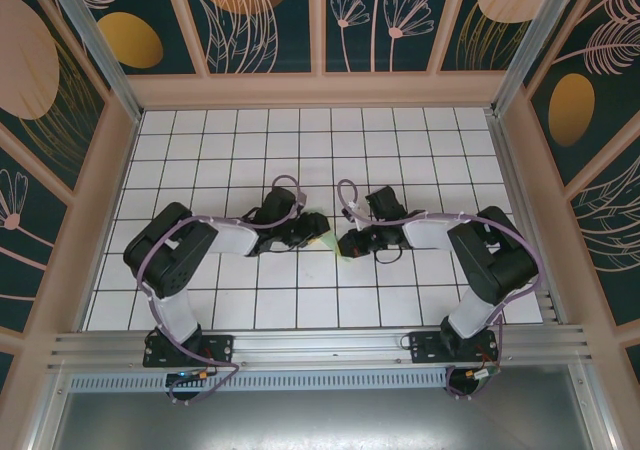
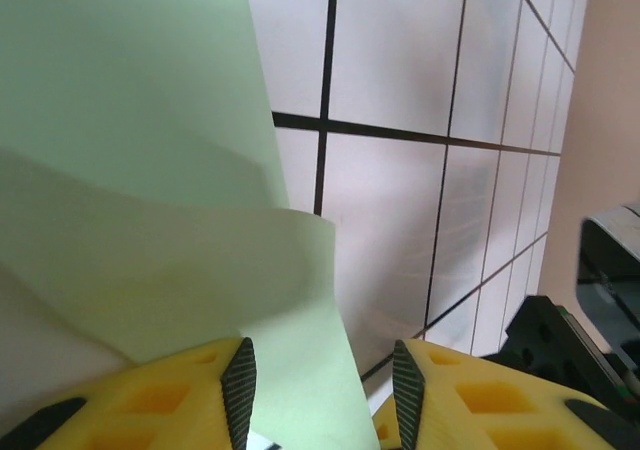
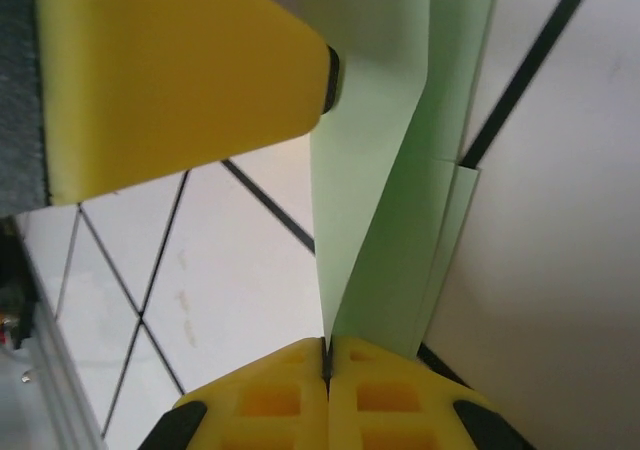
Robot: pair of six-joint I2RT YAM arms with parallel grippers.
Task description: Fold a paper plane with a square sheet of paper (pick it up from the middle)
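Note:
The square sheet of paper (image 1: 331, 241) is pale mint green and folded into layers, held up over the middle of the table between the two arms. My right gripper (image 3: 327, 355) is shut on its lower edge, and the folded paper (image 3: 380, 220) rises away from the pinched pads. My left gripper (image 2: 322, 390) stands open, with a flap of the paper (image 2: 130, 170) passing loosely between its fingers (image 2: 238, 390). In the right wrist view one yellow left finger (image 3: 180, 80) rests against the paper's upper part. From above, the left gripper (image 1: 318, 228) and right gripper (image 1: 350, 242) nearly meet.
The white tiled table (image 1: 300, 140) stretches behind and to both sides of the arms. Beige frame walls (image 1: 320, 90) enclose it at the back and sides, and a metal rail (image 1: 320, 345) runs along the near edge. Part of the right arm (image 2: 600, 320) shows beside the left fingers.

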